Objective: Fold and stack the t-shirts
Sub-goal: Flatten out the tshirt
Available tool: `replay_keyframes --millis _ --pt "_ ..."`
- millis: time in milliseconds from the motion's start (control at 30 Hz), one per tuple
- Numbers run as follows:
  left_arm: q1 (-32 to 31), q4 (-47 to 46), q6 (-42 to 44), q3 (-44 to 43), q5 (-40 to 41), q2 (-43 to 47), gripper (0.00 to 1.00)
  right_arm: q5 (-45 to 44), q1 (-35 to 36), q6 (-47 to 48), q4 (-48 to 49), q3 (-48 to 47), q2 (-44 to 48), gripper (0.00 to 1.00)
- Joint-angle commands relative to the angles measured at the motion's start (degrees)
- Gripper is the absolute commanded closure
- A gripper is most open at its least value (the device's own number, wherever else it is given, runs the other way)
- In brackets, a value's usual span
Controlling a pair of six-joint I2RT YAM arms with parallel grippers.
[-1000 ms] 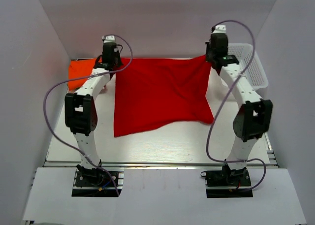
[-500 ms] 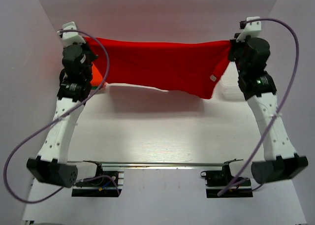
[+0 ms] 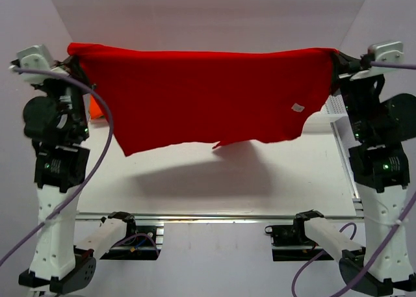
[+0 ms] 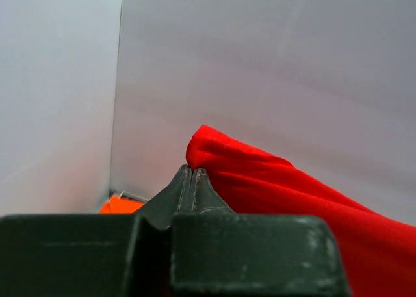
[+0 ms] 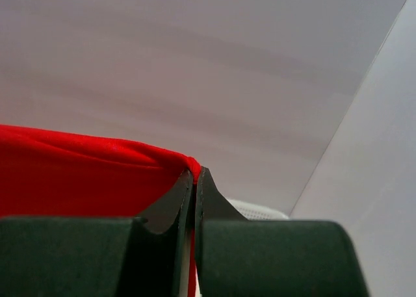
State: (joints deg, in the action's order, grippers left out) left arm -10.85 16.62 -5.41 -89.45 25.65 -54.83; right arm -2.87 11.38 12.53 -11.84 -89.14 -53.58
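Note:
The red t-shirt (image 3: 201, 92) hangs spread in the air above the table, held by its two upper corners, a small white tag (image 3: 297, 107) near its right side. My left gripper (image 3: 73, 55) is shut on the left corner; the left wrist view shows its gripper (image 4: 192, 170) pinching the red cloth (image 4: 273, 186). My right gripper (image 3: 336, 55) is shut on the right corner; the right wrist view shows its gripper (image 5: 194, 173) shut on red cloth (image 5: 78, 173). The folded orange shirt (image 3: 96, 108) peeks out behind the left arm and also shows in the left wrist view (image 4: 120, 205).
The white mesh basket (image 3: 339, 112) stands at the back right, mostly hidden behind the right arm and the shirt; its rim shows in the right wrist view (image 5: 257, 209). The white table (image 3: 214, 173) lies below the hanging shirt. Grey walls enclose the back and sides.
Both arms have risen higher and moved toward the camera, lifting the red shirt off the table. It now hangs fully spread, taut along its top edge.

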Motion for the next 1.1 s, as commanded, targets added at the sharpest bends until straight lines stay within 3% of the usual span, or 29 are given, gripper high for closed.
replay_keyframes --millis 0,667,933,1067 --pt "0.31 2.01 1.37 -4.23 -1.11 4.1 1.0 0.66 -0.3 2.14 2.0 -4.19 3.04 1.0" --pt "0.83 10.98 -0.83 -13.91 -16.24 14.65 1.0 1.73 -0.3 2.23 -0.64 -11.31 16.31 1.0" --pt "0.83 10.37 -2.06 -8.3 -16.77 16.16 1.0 1.21 -0.3 1.97 0.32 -8.16 16.06 1.0" --pt "0.83 7.29 -3.9 -3.02 -16.77 15.11 1.0 0.41 -0.21 1.35 4.7 -0.27 15.44 1.0"
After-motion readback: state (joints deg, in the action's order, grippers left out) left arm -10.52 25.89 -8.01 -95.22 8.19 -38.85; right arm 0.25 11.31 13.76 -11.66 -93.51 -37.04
